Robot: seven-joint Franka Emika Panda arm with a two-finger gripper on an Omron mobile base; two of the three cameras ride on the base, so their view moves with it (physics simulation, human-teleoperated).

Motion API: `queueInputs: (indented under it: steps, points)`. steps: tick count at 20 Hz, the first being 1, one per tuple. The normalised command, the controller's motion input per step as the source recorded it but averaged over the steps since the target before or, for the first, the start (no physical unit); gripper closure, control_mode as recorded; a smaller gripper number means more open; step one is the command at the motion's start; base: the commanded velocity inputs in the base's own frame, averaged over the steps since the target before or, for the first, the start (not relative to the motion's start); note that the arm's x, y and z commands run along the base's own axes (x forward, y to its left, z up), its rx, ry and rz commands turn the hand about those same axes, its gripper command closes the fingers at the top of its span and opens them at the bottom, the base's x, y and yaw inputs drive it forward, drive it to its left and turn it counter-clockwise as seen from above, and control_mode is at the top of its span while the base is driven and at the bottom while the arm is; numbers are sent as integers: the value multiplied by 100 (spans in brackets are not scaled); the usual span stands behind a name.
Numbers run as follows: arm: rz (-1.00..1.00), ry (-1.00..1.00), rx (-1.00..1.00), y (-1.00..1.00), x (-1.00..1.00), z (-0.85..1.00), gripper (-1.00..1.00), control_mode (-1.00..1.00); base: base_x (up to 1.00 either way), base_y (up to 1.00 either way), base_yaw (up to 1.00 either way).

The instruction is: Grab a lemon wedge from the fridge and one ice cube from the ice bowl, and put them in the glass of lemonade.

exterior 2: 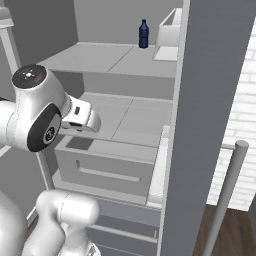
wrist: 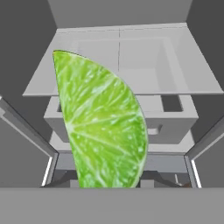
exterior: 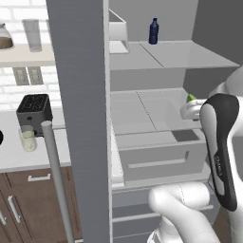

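The fridge [exterior: 142,114] stands open in front of me, with grey shelves and a drawer [exterior: 161,159] inside. In the hand view the lemon wedge [wrist: 103,127], bright yellow-green, rises large right in front of the camera and hides my fingertips. From the left base view the wedge [exterior: 191,98] peeks out just above my gripper [exterior: 190,103], which is shut on it over the middle shelf at the right. The glass of lemonade [exterior: 27,140] stands on the counter left of the fridge, in front of the black toaster [exterior: 34,109]. A black sliver of the ice bowl [exterior: 1,137] shows at the frame's left edge.
The open fridge door [exterior: 80,118] and its long bar handle [exterior: 57,180] stand between the fridge interior and the counter. A dark blue bottle [exterior: 154,31] stands on the top shelf beside a white bin [exterior: 118,35]. Two grey glasses sit on a wall shelf [exterior: 32,34].
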Motion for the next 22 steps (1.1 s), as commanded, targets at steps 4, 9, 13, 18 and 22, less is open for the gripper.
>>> queueInputs:
  steps: [4, 9, 13, 18, 22]
  points:
    - [0, 0, 0, 0, -15, -2, 100, -100, 0, 0, 0]
    - [0, 0, 0, 0, -3, -1, 100, -100, 0, 0, 0]
    - [0, 0, 0, 0, -3, 0, 100, 100, -13, 0, 0]
    - [0, 0, 0, 0, 0, 0, 100, 100, -98, 0, 0]
    - [0, 0, 0, 0, 0, 0, 100, 100, -95, 0, 3]
